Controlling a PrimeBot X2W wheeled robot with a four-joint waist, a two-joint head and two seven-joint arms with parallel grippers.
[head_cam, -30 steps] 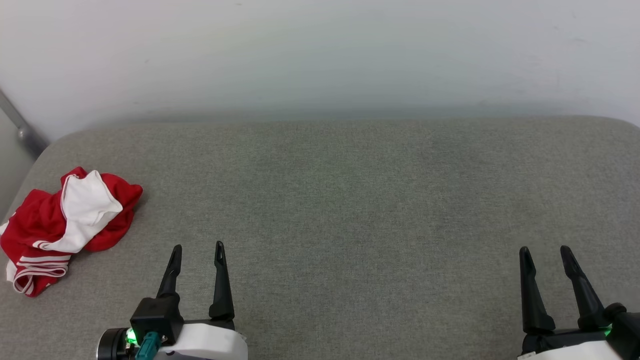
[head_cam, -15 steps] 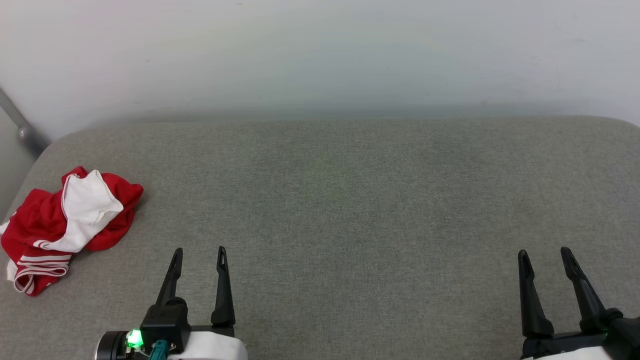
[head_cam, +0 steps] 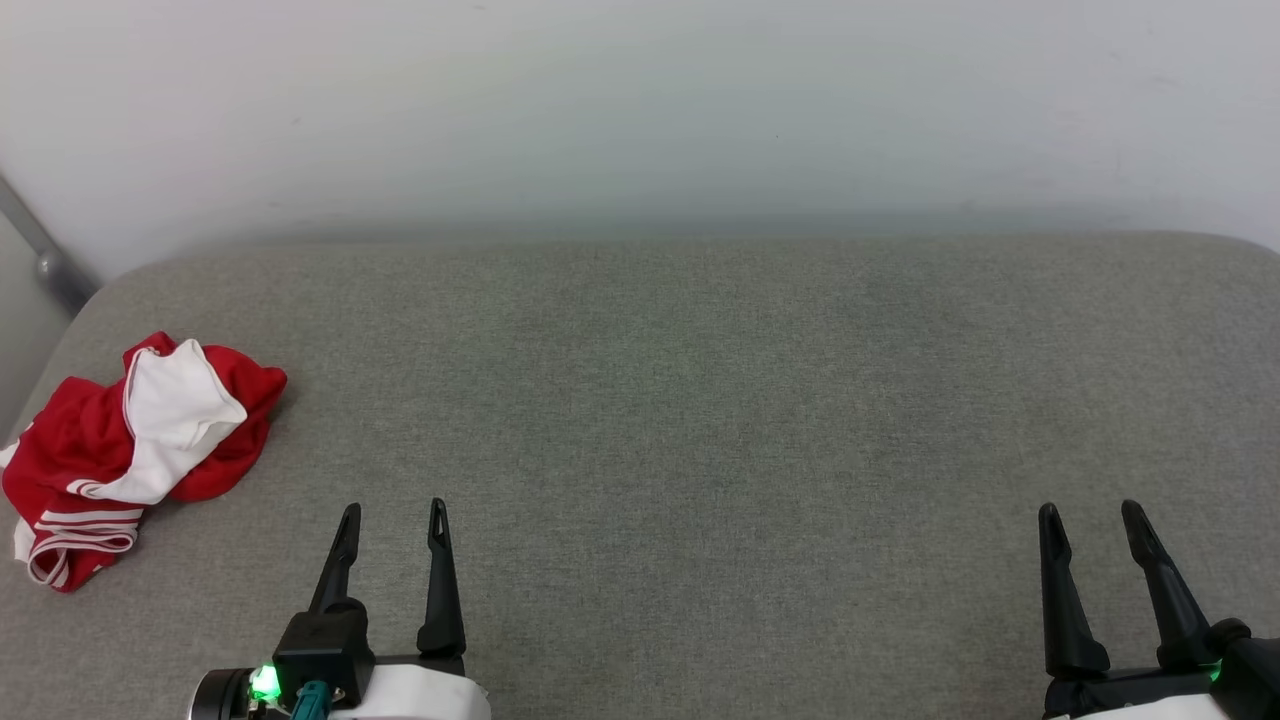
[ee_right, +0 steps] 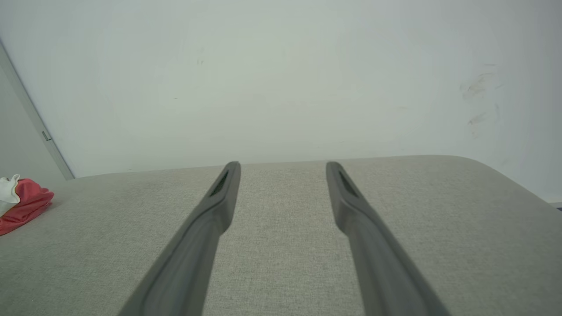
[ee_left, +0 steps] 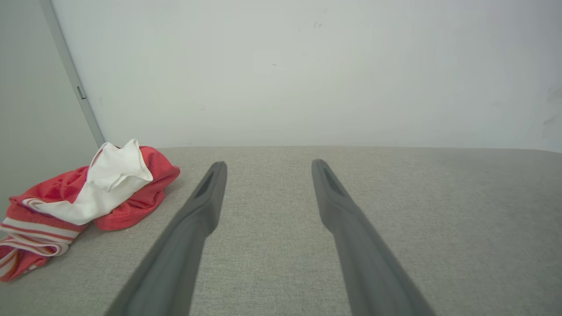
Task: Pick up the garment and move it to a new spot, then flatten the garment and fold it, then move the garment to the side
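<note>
The garment [head_cam: 130, 450] lies crumpled in a heap at the far left of the grey padded surface [head_cam: 700, 400]: red cloth with a white sleeve on top and striped trim at its near end. The left wrist view has the garment [ee_left: 88, 202] left of the fingers, and the right wrist view catches the garment [ee_right: 19, 204] at its left edge. My left gripper [head_cam: 394, 512] stands open and empty at the near edge, to the right of the heap and apart from it. Far to the right, my right gripper [head_cam: 1090, 512] is open and empty too.
A pale wall [head_cam: 640, 110] runs along the back of the surface. A grey metal strip [head_cam: 40, 250] slants down the wall at the back left corner. The surface rounds off at its left and right ends.
Both grippers have stayed almost where they were. The garment has not moved.
</note>
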